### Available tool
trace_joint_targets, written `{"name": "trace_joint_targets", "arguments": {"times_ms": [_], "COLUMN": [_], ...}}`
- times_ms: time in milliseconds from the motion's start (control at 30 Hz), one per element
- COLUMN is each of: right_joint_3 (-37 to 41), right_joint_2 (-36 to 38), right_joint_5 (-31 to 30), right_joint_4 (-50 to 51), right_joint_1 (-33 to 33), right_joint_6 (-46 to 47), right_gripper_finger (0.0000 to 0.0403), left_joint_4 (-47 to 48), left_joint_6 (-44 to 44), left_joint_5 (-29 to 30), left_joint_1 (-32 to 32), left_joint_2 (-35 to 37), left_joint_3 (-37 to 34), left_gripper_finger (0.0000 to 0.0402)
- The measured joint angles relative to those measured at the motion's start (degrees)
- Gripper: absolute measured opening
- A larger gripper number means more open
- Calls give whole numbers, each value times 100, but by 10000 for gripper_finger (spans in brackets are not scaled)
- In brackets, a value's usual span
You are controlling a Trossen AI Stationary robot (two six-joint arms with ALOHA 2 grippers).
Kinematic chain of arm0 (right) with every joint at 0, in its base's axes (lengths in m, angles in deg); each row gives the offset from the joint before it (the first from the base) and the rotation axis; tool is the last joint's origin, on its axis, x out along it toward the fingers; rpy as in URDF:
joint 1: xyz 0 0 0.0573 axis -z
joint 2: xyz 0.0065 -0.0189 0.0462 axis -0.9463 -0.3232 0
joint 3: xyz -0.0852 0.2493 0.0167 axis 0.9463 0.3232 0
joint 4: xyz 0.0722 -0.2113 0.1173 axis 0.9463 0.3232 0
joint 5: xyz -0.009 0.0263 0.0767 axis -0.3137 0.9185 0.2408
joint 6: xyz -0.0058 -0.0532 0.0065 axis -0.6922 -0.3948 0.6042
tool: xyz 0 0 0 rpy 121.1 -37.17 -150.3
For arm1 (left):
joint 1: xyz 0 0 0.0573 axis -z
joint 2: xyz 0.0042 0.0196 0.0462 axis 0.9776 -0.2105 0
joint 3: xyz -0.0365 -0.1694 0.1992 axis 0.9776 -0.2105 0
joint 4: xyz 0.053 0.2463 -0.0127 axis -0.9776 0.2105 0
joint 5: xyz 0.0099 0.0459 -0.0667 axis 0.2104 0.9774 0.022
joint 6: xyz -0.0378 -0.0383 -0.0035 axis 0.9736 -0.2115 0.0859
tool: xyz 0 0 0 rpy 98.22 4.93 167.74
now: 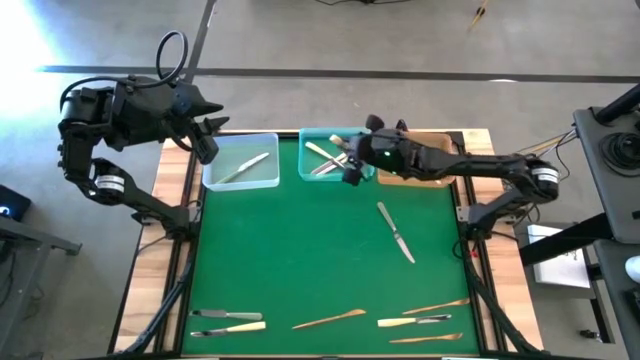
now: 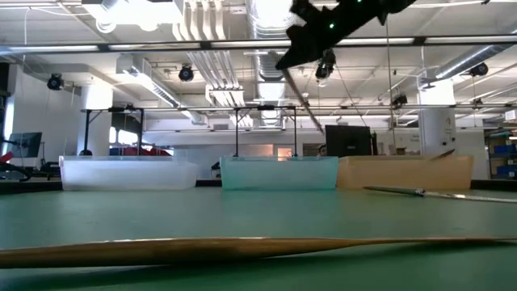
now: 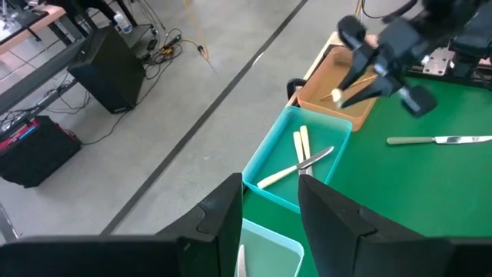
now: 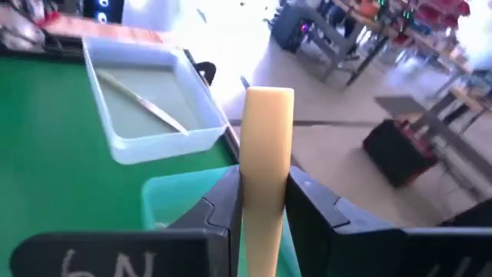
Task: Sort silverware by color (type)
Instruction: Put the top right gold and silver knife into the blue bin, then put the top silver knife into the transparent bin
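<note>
My right gripper (image 1: 351,168) hangs above the right edge of the teal tray (image 1: 312,172), shut on a pale cream utensil (image 4: 267,123). The teal tray holds three cream-handled pieces (image 3: 300,142), one a knife crossing the other two. My left gripper (image 3: 269,215) is open, hovering by the clear tray's (image 1: 262,180) left far corner; one slim utensil (image 1: 243,167) lies in that tray. A silver knife (image 1: 396,232) lies flat mid-table. Several silver, cream and wooden utensils (image 1: 330,320) lie along the near edge. My right gripper pinches the cream utensil's flat handle (image 4: 266,165) between its two fingers, lying across it. The handle's squared end (image 4: 269,98) sticks out past the fingertips. The utensil is lifted clear of the tray; its other end is hidden behind the gripper in the wrist view.
A tan-brown tray (image 1: 440,180) sits right of the teal one, mostly under my right arm. Wooden table borders (image 1: 160,250) flank the green mat. The mat's middle (image 1: 300,250) is bare apart from the knife. Floor, desks and cases lie beyond the far edge.
</note>
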Motion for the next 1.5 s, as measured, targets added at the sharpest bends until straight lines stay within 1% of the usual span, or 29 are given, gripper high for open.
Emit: {"name": "trace_joint_targets", "arguments": {"times_ms": [67, 233, 333, 600, 700, 767, 900, 1000, 1100, 1167, 1233, 1300, 1367, 1400, 1500], "right_joint_3": [-114, -381, -669, -2092, -2500, -2678, -2862, -3052, -3281, -3438, -3569, -3570, -3404, -3266, -2811], "right_joint_2": [-318, -1183, -1640, -2481, -2659, -2696, -2621, -2393, -2142, -2007, -1881, -1715, -1590, -1551, -1514], "right_joint_5": [-10, -12, -6, -33, -54, -62, -72, -62, -58, -34, 272, 800, 1106, 1136, 1190], "right_joint_4": [-39, 13, 206, 2098, 2355, 2399, 2473, 2950, 3760, 4608, 5616, 6437, 6911, 7058, 7091], "right_joint_1": [119, 386, 473, 505, 506, 508, 506, 491, 478, 433, 371, 261, 50, -94, -608], "right_joint_6": [-200, -260, -351, -429, -108, 147, 525, 854, 1346, 1941, 2747, 3530, 4073, 4190, 4361], "right_gripper_finger": [67, 67, 67, 67, 67, 89, 155, 178, 181, 179, 175, 171, 167, 165, 159], "left_joint_4": [14, 17, 21, 35, 33, 33, 33, 33, 33, 33, 33, 33, 33, 33, 33], "left_joint_6": [2, 24, 26, 28, 26, 26, 28, 28, 28, 28, 28, 28, 23, -4, -112], "left_joint_5": [-1, 0, 0, -2, -2, -2, -2, -2, -2, -2, -21, -129, -244, -297, -367], "left_joint_1": [0, 0, 1, 1, 0, 1, -1, 1, 0, -1, -1, -1, 1, 1, 1], "left_joint_2": [0, -1, 0, 0, 12, 26, 69, 111, 161, 197, 217, 241, 247, 246, 245], "left_joint_3": [0, -1, -1, -1, -1, -1, -1, -1, -1, -1, -1, -1, -1, -1, -51], "left_gripper_finger": [112, 112, 112, 112, 112, 112, 112, 112, 112, 112, 112, 112, 112, 112, 112]}}
